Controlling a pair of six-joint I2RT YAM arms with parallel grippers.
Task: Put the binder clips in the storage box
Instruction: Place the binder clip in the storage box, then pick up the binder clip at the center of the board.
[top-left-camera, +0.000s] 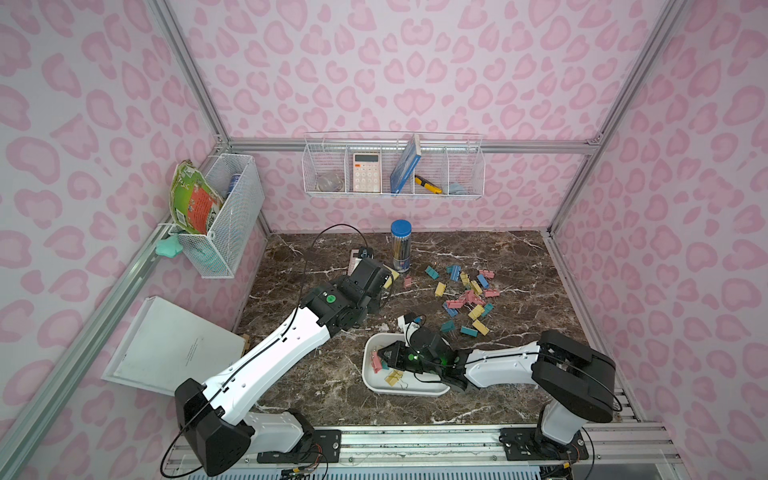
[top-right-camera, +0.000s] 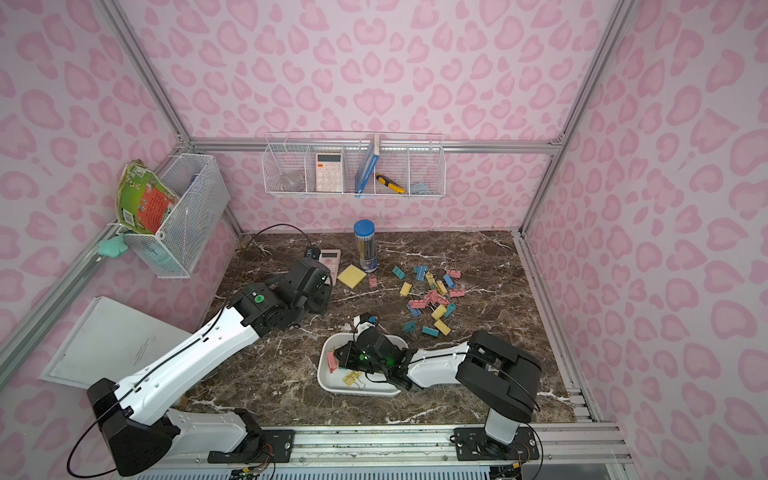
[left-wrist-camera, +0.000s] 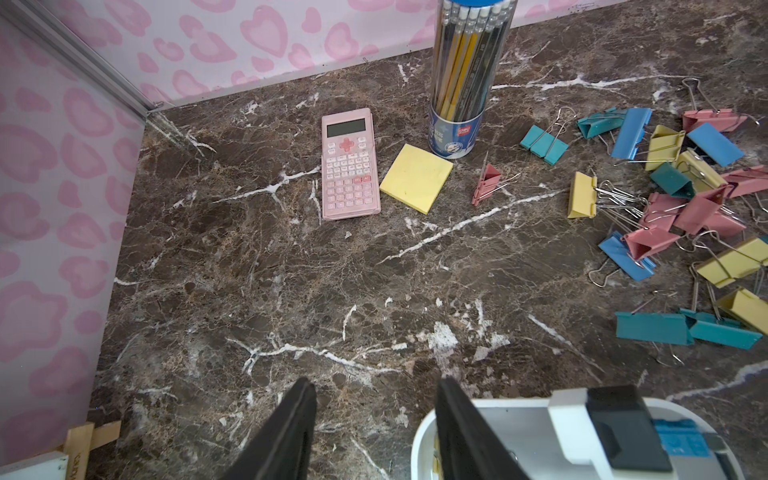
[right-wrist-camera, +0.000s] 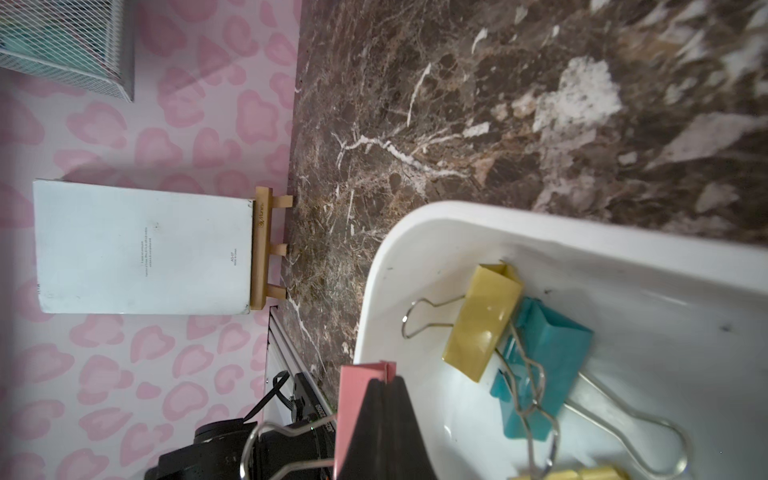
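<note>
Storage box (right-wrist-camera: 498, 224) holds binder clips (right-wrist-camera: 482, 316); right claw (right-wrist-camera: 384, 380) pinches pink clip (right-wrist-camera: 353, 395); left claw (left-wrist-camera: 376, 382) parted.

- In storage box (top-left-camera: 405, 390), near table (top-left-camera: 519, 374) front: a few binder clips (top-left-camera: 393, 377).
- Behind box, rightward: loose clips (top-left-camera: 467, 297) heaped.
- Left of heap: pencil tube (top-left-camera: 401, 245), sticky pad (top-right-camera: 351, 276), calculator (top-right-camera: 330, 259).

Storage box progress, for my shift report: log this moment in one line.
right gripper: shut on pink binder clip over storage box | left gripper: open, empty | loose binder clips: many outside box
</note>
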